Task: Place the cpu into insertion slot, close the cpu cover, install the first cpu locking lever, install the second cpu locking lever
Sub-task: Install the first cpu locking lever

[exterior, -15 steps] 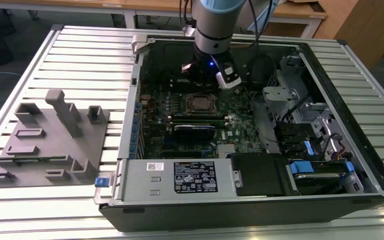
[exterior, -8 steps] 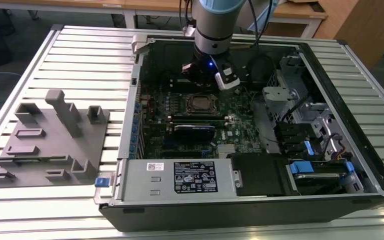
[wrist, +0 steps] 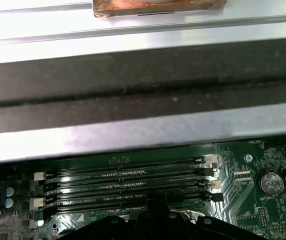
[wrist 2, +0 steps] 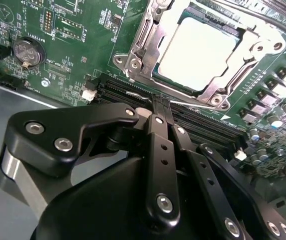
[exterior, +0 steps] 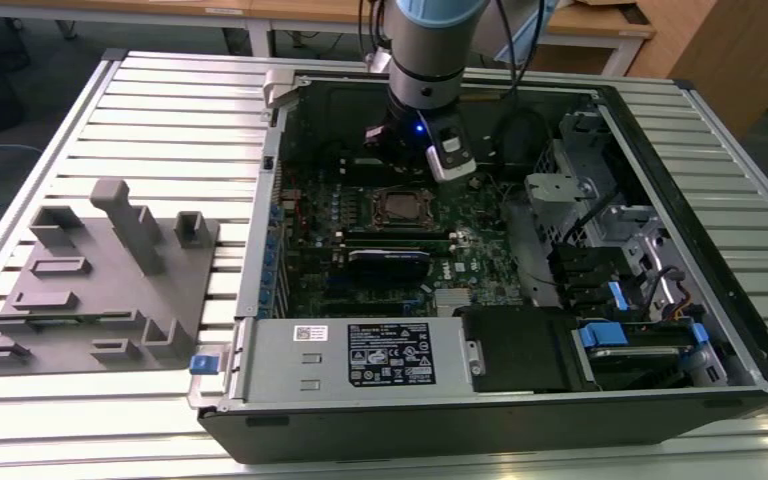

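**Exterior view.** An open black desktop computer case (exterior: 491, 440) lies on its side on a slatted metal tabletop (exterior: 157, 110). A grey moulded fixture plate (exterior: 91, 290) lies beside it, at the exterior view's left. A grey-and-blue robot arm (exterior: 424, 60) reaches down into the case over the green motherboard (exterior: 478, 250). Near the arm's end sits the small square insertion slot (exterior: 398, 205), with a dark centre and a silvery rim. A labelled grey power-supply box (exterior: 357, 355) sits along the case's near wall.

**Second wrist view.** The black gripper (wrist 2: 159, 102) is over the long dark memory slots (wrist 2: 127, 92), just beside the socket. Its fingers (wrist 2: 162, 150) are pressed together at the tips, with nothing seen between them. The cpu (wrist 2: 198, 52), a flat square chip with a pale, dull silver-grey top, lies seated in the slot. The thin silvery metal cpu cover (wrist 2: 148, 35) lies flat around it, and the chip shows through its square window. A round silver coin cell (wrist 2: 26, 51) sits well apart on the board.

**First wrist view.** The memory slots (wrist: 127, 185) run parallel, with the coin cell (wrist: 272, 182) beside them and the grey case wall (wrist: 143, 135) beyond.
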Robot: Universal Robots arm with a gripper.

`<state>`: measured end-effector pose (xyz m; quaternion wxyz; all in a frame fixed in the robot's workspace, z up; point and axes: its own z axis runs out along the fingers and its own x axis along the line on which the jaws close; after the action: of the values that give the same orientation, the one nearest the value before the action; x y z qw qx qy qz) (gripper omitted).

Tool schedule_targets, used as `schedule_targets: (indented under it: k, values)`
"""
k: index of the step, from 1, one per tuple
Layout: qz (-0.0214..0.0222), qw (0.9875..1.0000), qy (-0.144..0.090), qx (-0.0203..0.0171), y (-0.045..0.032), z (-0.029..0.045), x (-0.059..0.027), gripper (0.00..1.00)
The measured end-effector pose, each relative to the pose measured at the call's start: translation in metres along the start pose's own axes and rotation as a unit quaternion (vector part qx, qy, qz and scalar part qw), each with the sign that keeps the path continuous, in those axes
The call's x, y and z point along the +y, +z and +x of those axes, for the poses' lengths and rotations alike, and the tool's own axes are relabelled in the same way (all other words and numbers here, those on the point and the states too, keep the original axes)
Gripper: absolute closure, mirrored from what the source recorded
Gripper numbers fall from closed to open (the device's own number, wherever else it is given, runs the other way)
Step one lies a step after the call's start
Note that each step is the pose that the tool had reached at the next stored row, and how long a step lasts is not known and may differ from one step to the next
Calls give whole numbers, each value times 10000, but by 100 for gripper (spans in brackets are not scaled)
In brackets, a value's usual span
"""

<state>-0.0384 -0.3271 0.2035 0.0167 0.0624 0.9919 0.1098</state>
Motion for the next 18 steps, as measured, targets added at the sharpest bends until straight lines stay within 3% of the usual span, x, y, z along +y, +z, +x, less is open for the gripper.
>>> schedule_targets:
  k: [9, 18]
  values:
    - [3, 9999, 149, -34, 8, 10, 14, 89]
    - [10, 9986, 516, -117, 20, 25, 13, 89]
